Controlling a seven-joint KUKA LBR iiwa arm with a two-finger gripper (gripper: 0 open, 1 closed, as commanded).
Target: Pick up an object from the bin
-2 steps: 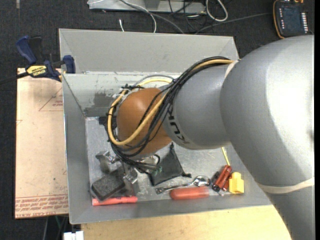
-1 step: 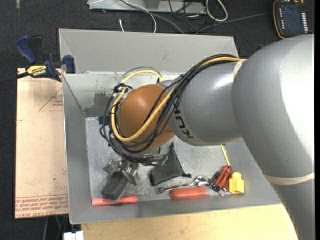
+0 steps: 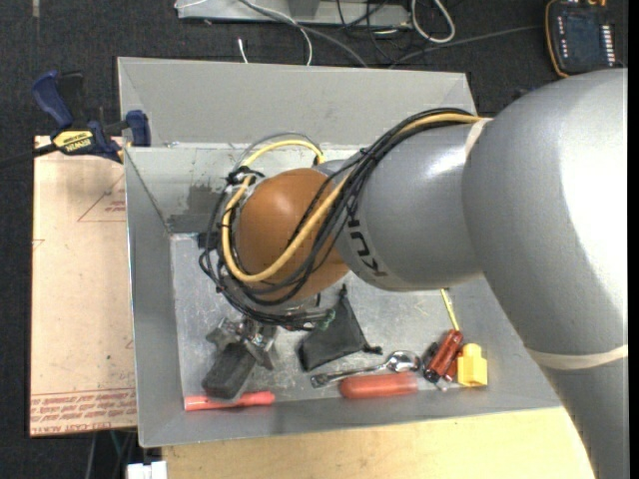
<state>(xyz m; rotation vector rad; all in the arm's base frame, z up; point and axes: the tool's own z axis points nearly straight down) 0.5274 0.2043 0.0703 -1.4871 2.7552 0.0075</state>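
You work in a robot lab: an industrial arm (image 3: 499,208), a teach pendant (image 3: 577,30) and loose cables (image 3: 431,20) on dark carpet (image 3: 60,28).

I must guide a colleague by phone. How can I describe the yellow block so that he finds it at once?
Start at the front wall of the grey bin and follow it to the right corner, under the arm. The yellow block lies there, last in the row, close beside a red and black tool. It is short, chunky and bright yellow; its neighbours are long and red.
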